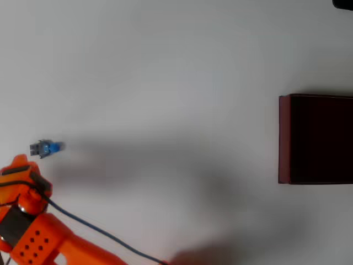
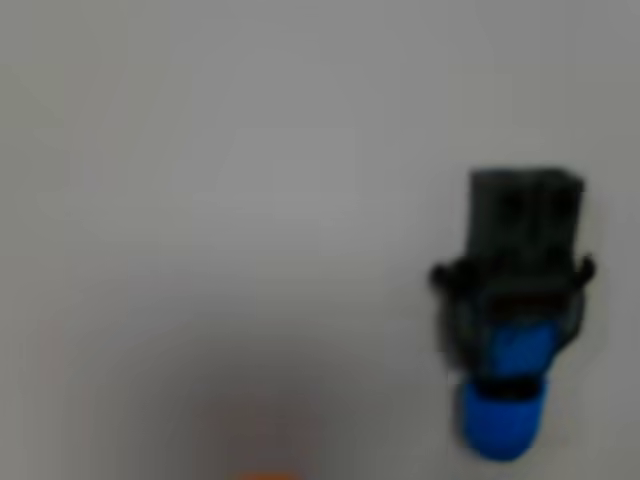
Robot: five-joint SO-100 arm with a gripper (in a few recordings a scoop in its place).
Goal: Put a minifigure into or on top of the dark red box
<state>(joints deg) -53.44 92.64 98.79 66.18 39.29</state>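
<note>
The minifigure (image 1: 46,148) lies on its side on the white table at the far left of the overhead view, with a bright blue part and a dark grey body. It looks blurred at the right of the wrist view (image 2: 515,320), lying free. My orange gripper (image 1: 21,164) sits just below and left of it, apart from it, and its fingers are too unclear to read. The dark red box (image 1: 284,138) stands at the far right edge, its dark inside facing up, far from both the figure and the gripper.
A blue cable (image 1: 94,227) trails from the arm toward the bottom edge. A dark object (image 1: 343,3) pokes in at the top right corner. Bare white table (image 1: 176,83) stretches between the figure and the box.
</note>
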